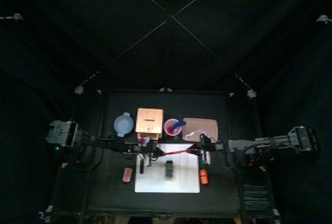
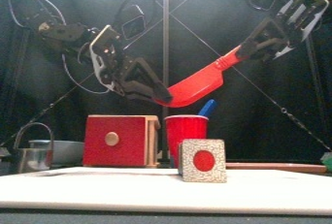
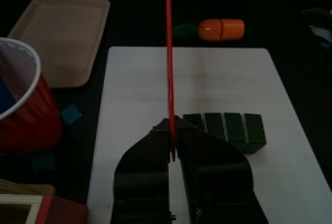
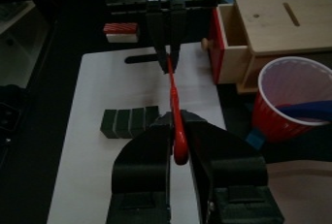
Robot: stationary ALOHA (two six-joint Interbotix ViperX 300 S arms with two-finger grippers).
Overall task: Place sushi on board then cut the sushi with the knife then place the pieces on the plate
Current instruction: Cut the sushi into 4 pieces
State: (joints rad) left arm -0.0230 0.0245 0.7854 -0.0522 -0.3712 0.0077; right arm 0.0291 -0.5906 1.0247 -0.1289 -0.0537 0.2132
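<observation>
Left tool (image 3: 173, 143) and right tool (image 4: 180, 136) both pinch the red knife (image 2: 195, 80) aloft — sushi roll (image 2: 201, 160) on the white board (image 3: 143, 82) beneath.

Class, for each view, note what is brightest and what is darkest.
Top view: the white board glares brightest, the curtain near black. Front view: the sushi roll stands lit against dark curtain. Left wrist view: bright board, dark jaws gripping the red knife.

- Sushi roll (image 3: 231, 131): dark green blocks pressed together, speckled white end with a red centre, lying on the board.
- White board (image 3: 220, 73): flat beneath the roll.
- Red knife (image 2: 195, 80): aloft, tilted, above the board.
- Pink plate (image 3: 58, 29): flat, just beside the board.
</observation>
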